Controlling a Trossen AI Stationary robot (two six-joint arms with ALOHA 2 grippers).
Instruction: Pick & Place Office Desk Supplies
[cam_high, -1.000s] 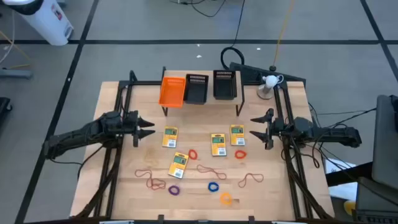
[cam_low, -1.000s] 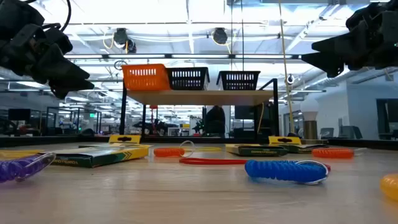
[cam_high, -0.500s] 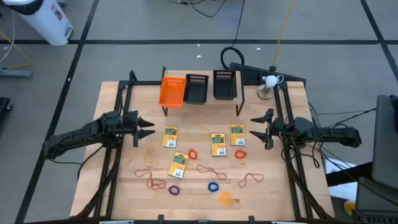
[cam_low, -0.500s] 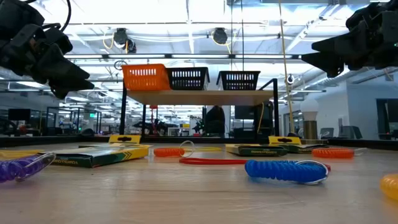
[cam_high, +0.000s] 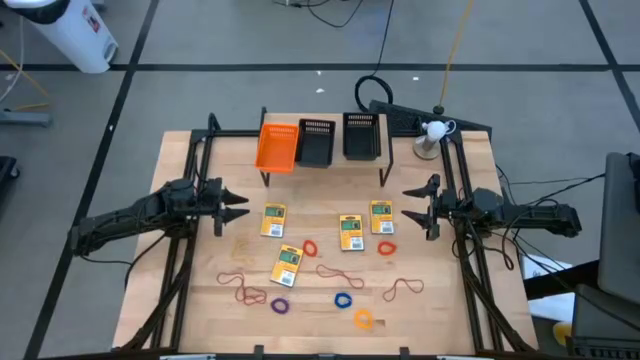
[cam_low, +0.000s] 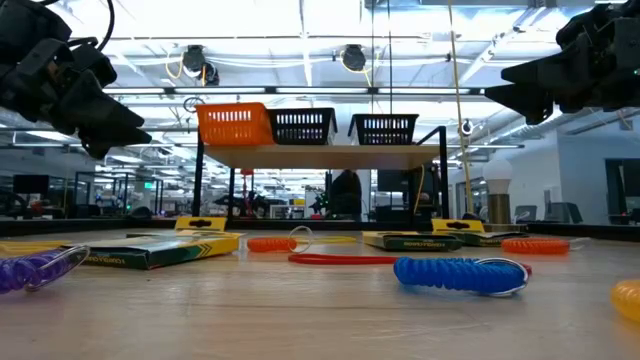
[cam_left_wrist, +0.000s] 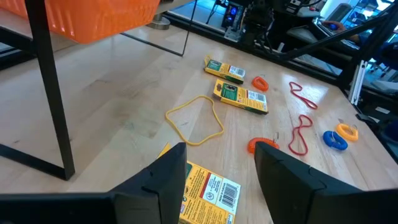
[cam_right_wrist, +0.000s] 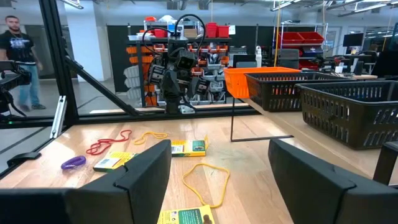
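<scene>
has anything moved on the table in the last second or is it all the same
Nothing visibly changed. The left tool and right tool hang open and empty above the table's sides, and the packets, rubber bands and rings lie where they were.

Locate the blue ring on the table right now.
High view: the blue ring lies near the table's front edge, right of centre, between the purple ring and the orange ring.

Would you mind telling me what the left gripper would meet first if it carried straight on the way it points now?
Probably the nearest packet: the left gripper is open, above the table, pointing toward it and tilted down, as its wrist view suggests. Depth is uncertain.
</scene>
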